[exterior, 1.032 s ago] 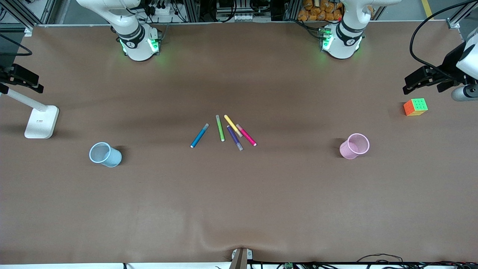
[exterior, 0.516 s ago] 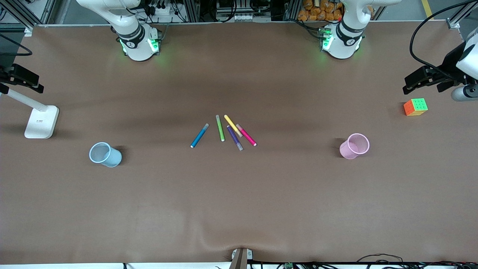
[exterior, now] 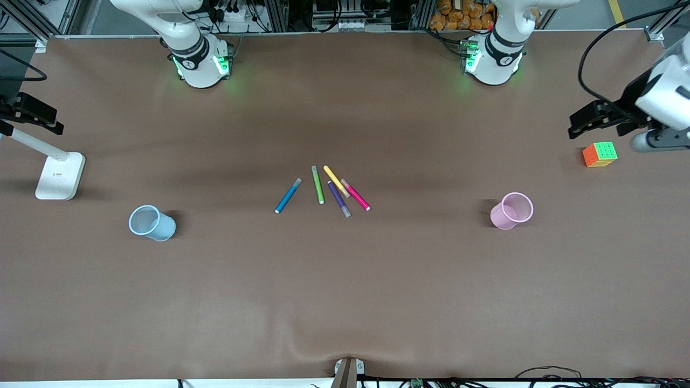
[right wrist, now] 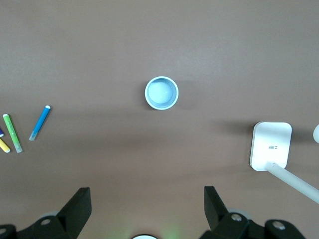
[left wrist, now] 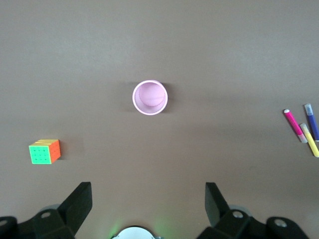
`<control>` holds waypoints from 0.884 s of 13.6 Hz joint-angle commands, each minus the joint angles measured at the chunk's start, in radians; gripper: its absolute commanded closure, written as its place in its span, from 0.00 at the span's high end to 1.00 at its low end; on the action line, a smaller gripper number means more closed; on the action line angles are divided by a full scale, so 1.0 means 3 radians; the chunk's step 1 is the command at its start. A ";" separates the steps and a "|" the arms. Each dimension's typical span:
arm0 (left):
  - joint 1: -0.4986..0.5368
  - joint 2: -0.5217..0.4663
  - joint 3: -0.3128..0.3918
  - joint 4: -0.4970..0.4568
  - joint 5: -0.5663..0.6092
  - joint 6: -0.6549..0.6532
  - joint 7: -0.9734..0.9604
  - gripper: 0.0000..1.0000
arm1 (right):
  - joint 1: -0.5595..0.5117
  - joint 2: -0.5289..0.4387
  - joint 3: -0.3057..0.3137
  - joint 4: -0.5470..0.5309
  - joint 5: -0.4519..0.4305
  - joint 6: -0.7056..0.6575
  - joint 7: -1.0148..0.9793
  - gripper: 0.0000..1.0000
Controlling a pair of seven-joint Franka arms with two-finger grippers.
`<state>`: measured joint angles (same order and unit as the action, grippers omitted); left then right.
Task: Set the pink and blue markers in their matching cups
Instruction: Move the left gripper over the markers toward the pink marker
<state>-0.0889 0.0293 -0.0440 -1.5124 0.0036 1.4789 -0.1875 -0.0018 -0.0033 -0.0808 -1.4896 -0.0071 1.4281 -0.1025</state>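
The blue marker [exterior: 288, 195] and the pink marker [exterior: 356, 195] lie flat at the middle of the table, at the two ends of a fan of markers. The light blue cup [exterior: 152, 222] stands toward the right arm's end. The pink cup [exterior: 512, 210] stands toward the left arm's end. My left gripper [left wrist: 148, 199] hangs open and empty high over the table beside the pink cup [left wrist: 150, 97], near the cube [exterior: 599, 154]. My right gripper [right wrist: 147, 199] is also open and empty, high over the table beside the blue cup [right wrist: 162, 92].
Green [exterior: 318, 184], yellow [exterior: 336, 181] and purple [exterior: 339, 199] markers lie between the blue and pink ones. A colourful cube [left wrist: 45, 151] sits at the left arm's end. A white stand [exterior: 60, 175] with a slanting rod sits at the right arm's end.
The left gripper has shifted a little toward the table's middle. The right arm, markers and cups have not moved.
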 commanded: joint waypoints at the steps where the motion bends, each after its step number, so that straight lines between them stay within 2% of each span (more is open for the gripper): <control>1: -0.0010 0.0096 -0.0088 0.0010 0.0008 0.0040 -0.0157 1.00 | -0.0045 0.0031 0.0024 0.0062 0.0049 -0.0046 0.0014 1.00; 4: -0.0066 0.0234 -0.0139 0.0010 0.0014 0.0112 -0.0366 1.00 | -0.0045 0.0031 0.0024 0.0062 0.0049 -0.0046 0.0014 1.00; 12: -0.0526 0.0704 -0.0165 0.0046 -0.0017 0.0332 -0.1143 1.00 | -0.0055 0.0098 0.0019 0.0062 0.0044 -0.0041 0.0014 1.00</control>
<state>-0.2240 0.2083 -0.0959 -1.5165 0.0036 1.5731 -0.4767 -0.0022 0.0083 -0.0823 -1.4896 -0.0070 1.4276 -0.1025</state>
